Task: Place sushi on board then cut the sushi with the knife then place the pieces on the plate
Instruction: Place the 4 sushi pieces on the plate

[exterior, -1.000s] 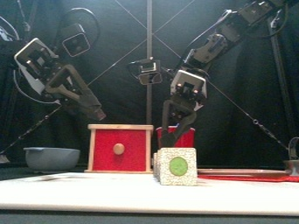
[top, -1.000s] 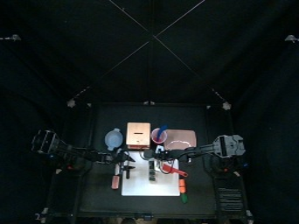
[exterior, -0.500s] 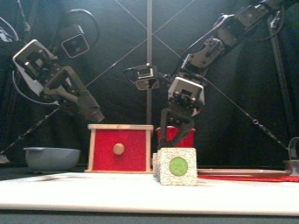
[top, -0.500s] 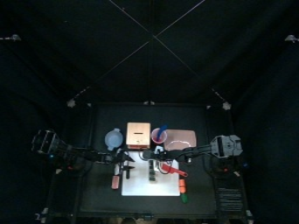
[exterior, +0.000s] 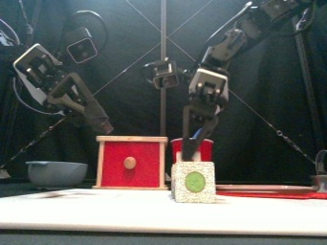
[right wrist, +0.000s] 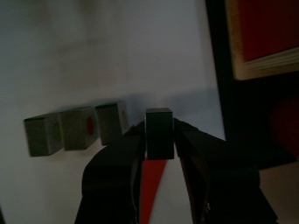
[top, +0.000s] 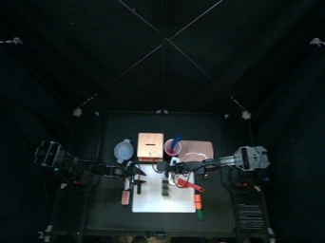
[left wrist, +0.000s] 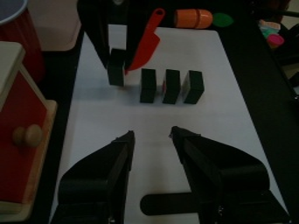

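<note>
On the white cutting board the dark green sushi roll lies cut: three slices stand close together and one slice is held up apart from them. My right gripper is shut on the lone slice, and the red knife lies on the board. The left gripper is open and holds nothing; it hovers over the board's bare part, short of the slices. From the front, the roll's end shows a green centre, and the right gripper hangs above it.
The wooden box with a red drawer front and the red cup stand behind the board. A blue-grey bowl sits at the left, the pink tray at the back right. An orange toy food lies beside the board's end.
My right gripper has risen a little with the slice. The left arm has hardly moved.
</note>
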